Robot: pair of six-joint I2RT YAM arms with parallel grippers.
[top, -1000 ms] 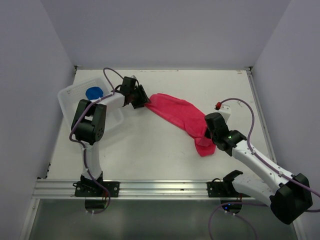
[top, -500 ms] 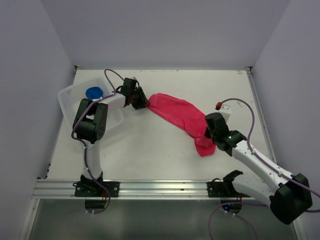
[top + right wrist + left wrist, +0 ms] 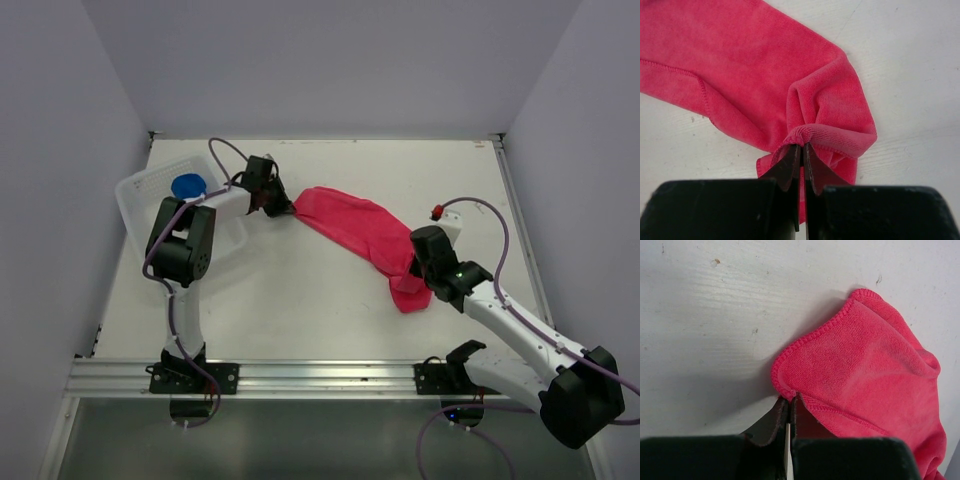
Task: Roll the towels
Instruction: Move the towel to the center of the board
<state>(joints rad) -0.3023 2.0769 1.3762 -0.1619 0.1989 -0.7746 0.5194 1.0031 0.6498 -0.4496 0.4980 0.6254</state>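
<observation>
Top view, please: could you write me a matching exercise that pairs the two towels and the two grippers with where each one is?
1 blue towel
2 pink towel
3 left gripper
4 right gripper

A shut on the pink towel's bunched near end
B in the basket
C stretched across the table
D shut on the pink towel's corner nearest the basket

Pairs: 1-B, 2-C, 3-D, 4-A

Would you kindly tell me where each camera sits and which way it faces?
Top external: overhead behind the bases, looking down on the table, left arm, right arm, basket and blue towel.
Left wrist: on the left arm, looking along the left gripper, shut on a pink towel corner.
Right wrist: likewise, the right gripper pinching the other end.
All three share the pink towel.
</observation>
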